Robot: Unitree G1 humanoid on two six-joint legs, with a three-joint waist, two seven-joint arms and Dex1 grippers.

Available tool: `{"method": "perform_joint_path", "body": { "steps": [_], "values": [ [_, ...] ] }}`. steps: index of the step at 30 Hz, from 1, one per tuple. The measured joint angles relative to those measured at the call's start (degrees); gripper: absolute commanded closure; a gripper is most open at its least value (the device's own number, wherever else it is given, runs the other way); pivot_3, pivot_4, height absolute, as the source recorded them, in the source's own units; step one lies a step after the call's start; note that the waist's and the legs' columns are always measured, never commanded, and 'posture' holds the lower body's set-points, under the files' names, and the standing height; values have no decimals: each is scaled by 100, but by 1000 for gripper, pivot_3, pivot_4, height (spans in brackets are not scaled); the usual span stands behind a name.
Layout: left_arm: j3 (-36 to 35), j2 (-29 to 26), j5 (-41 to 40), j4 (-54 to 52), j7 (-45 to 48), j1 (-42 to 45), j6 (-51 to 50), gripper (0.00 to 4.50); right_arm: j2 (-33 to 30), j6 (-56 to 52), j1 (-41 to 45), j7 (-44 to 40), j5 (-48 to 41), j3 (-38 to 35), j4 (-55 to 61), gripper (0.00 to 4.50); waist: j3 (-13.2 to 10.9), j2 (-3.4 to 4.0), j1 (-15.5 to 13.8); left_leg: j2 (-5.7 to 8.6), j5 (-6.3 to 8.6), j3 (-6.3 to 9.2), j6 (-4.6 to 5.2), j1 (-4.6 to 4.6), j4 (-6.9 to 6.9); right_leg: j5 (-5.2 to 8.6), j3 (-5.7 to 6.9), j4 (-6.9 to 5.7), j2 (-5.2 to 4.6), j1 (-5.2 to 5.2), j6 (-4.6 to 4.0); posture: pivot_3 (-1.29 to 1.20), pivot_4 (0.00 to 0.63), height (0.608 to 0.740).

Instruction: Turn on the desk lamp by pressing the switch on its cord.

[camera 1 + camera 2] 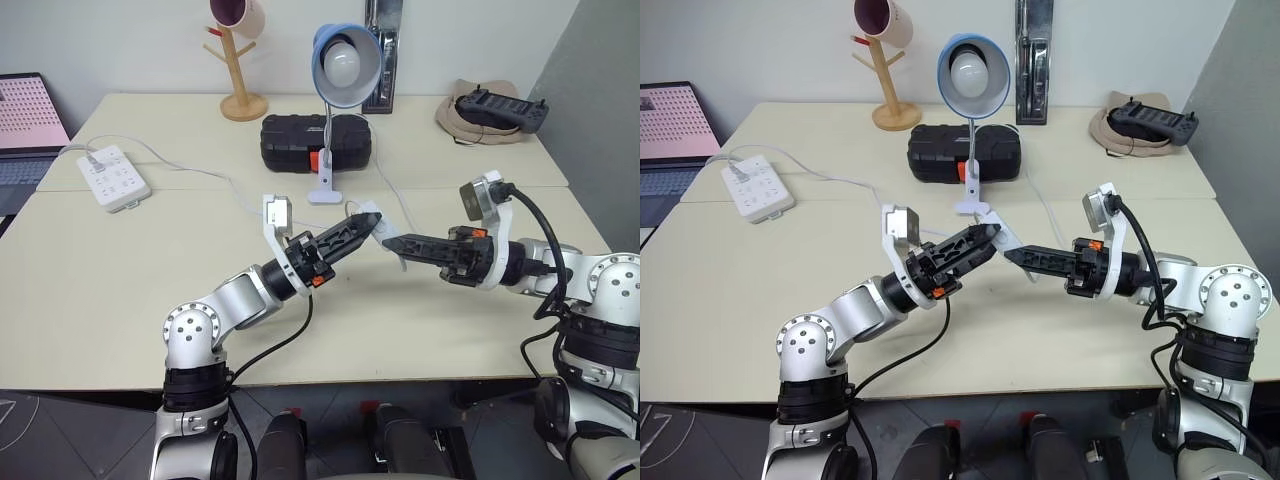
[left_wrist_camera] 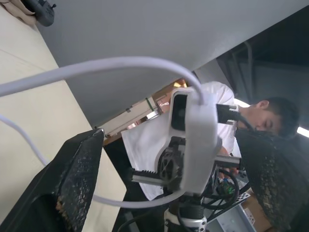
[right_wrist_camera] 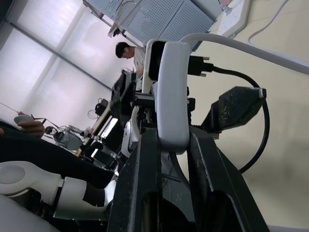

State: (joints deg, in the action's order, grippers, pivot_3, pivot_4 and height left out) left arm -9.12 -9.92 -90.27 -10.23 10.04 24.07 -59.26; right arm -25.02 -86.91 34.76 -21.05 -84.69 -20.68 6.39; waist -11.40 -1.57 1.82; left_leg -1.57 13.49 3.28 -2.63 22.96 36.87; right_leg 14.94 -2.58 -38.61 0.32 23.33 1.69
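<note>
Switch held up in front of the desk lamp (image 1: 345, 62)

The right gripper (image 3: 166, 145) is closed on the switch (image 3: 172, 92); the left gripper (image 1: 368, 220), jaws wide apart, faces it from the other side, very near.

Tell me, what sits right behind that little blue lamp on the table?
A black hard case with an orange latch lies flat directly behind the desk lamp. The lamp's stem and clip hide part of the case's front, and whatever the closed case holds cannot be seen.
</note>
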Motion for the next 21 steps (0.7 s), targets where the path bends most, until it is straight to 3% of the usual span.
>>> {"method": "perform_joint_path", "body": {
  "steps": [2,5,21],
  "values": [
    [6,-1,-54,-1,-59,13,4,0,-50,54,-2,21,-35,27,-1,4142,0,0,-1,0,0,0,0,0,0,0,0,1,0,0,0,0,150,740],
    [29,-4,-133,-1,-112,28,27,422,-151,183,-17,83,-211,131,-6,4142,0,0,-1,0,0,0,0,0,-1,0,0,2,0,0,0,0,150,740],
    [233,-56,-388,-47,-213,113,194,3401,-580,810,-220,388,-848,592,-16,4142,0,-1,-3,0,1,0,1,5,-6,0,1,17,0,0,1,0,150,740]
  ]
}}
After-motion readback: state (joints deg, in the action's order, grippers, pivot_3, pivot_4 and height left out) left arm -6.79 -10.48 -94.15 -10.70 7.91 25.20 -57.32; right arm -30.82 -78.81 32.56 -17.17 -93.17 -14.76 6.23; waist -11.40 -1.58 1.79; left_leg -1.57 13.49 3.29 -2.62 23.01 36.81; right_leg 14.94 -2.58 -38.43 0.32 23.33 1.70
